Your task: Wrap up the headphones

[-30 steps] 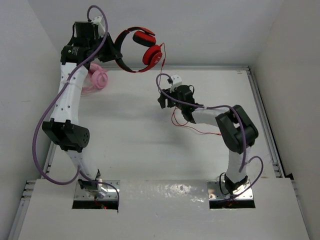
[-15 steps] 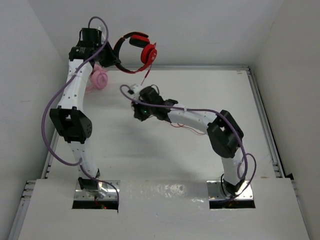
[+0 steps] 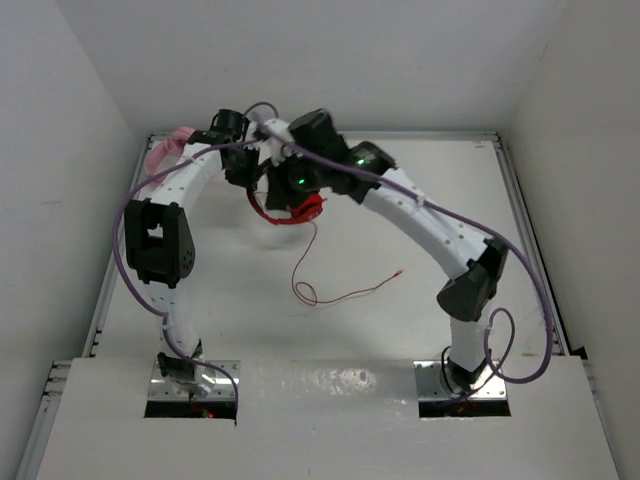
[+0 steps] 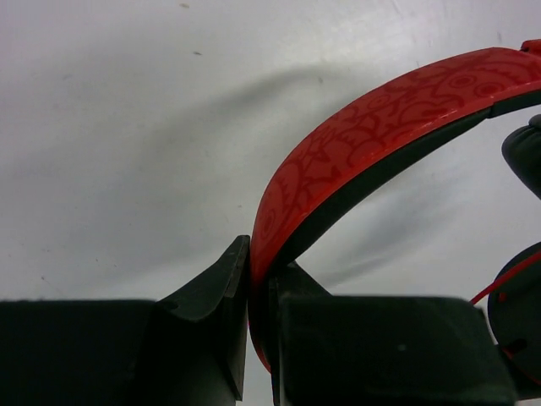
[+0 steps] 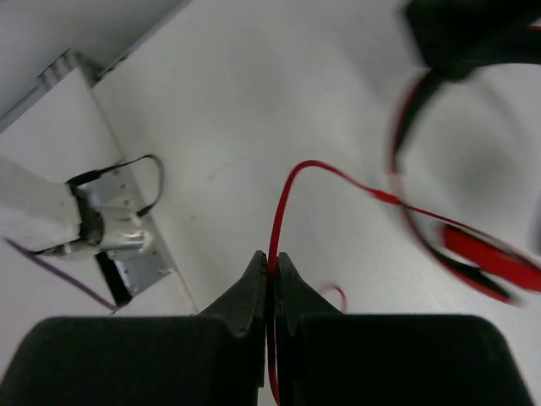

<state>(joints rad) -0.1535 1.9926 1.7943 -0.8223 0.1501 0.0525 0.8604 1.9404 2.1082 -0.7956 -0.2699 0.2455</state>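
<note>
Headphones (image 3: 300, 212) gripped for wrapping, toward the far edge of the surface (image 3: 230, 300), left of its middle.
Left tool (image 4: 258, 271) clamped tight on the headband (image 4: 380, 118), apparently to anchor the frame clear of the surface. Right tool (image 5: 269, 266) pinched together on the cord (image 5: 292, 182) with no gap showing, close beside the headphones, likely to lay loops round the band under tension. Rest of cord trailing slack over mid-surface toward the near edge, end lying loose. Pink pair (image 3: 165, 150) parked at the far-left corner, out of the working zone.
</note>
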